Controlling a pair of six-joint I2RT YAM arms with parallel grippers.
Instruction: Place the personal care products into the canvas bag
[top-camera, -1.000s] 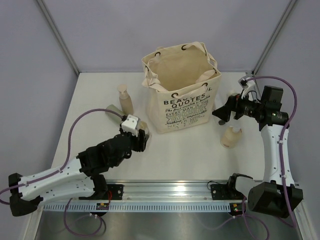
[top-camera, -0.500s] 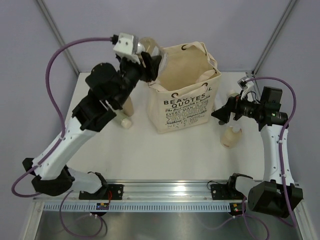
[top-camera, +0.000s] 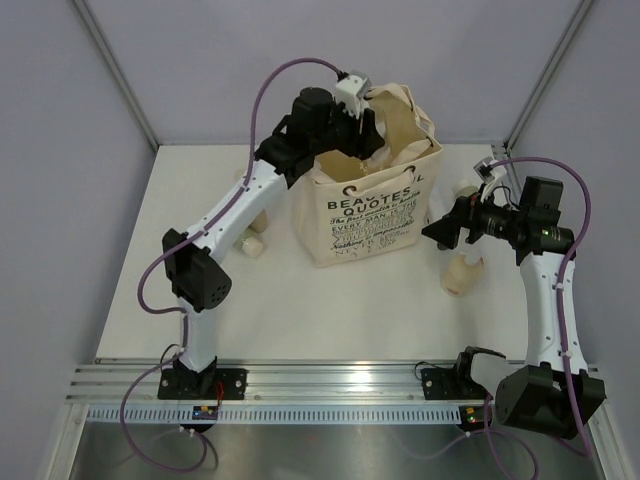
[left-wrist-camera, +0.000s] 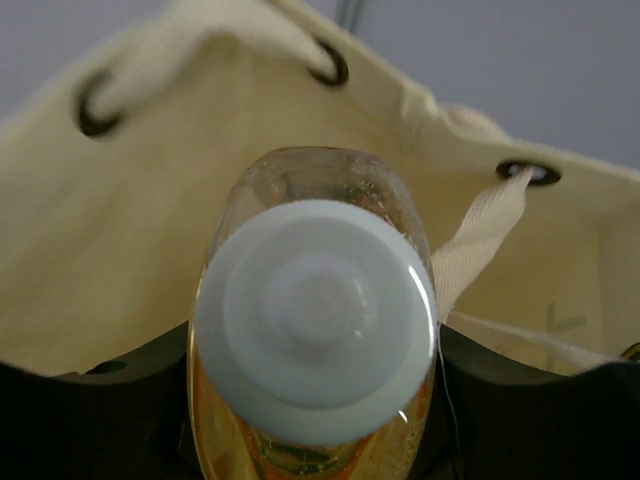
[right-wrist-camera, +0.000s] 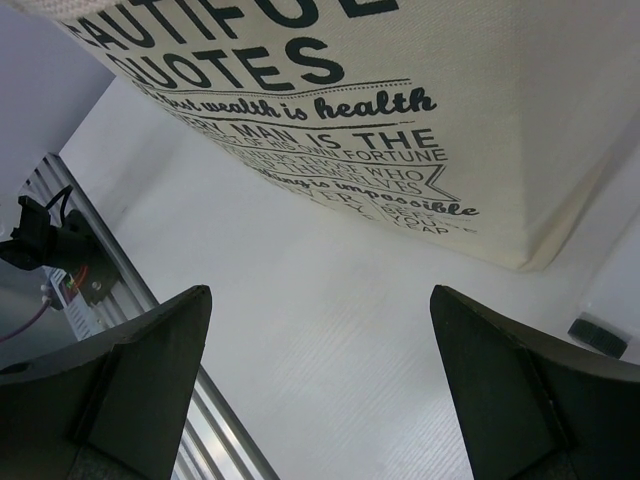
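Since the earlier frame your left arm has swung from the table's left side up over the canvas bag (top-camera: 372, 205), and your left gripper (top-camera: 368, 118) hangs at the bag's open mouth. From above, your right gripper (top-camera: 441, 230) sits just right of the bag, near a cream bottle (top-camera: 462, 272) on the table (top-camera: 330, 310). Your left wrist view shows the jaws clamped on an amber bottle (left-wrist-camera: 315, 320), its white cap toward the camera and the bag's interior behind it. Your right wrist view shows fingers (right-wrist-camera: 135, 390) spread wide with nothing between them, facing the bag's lettering.
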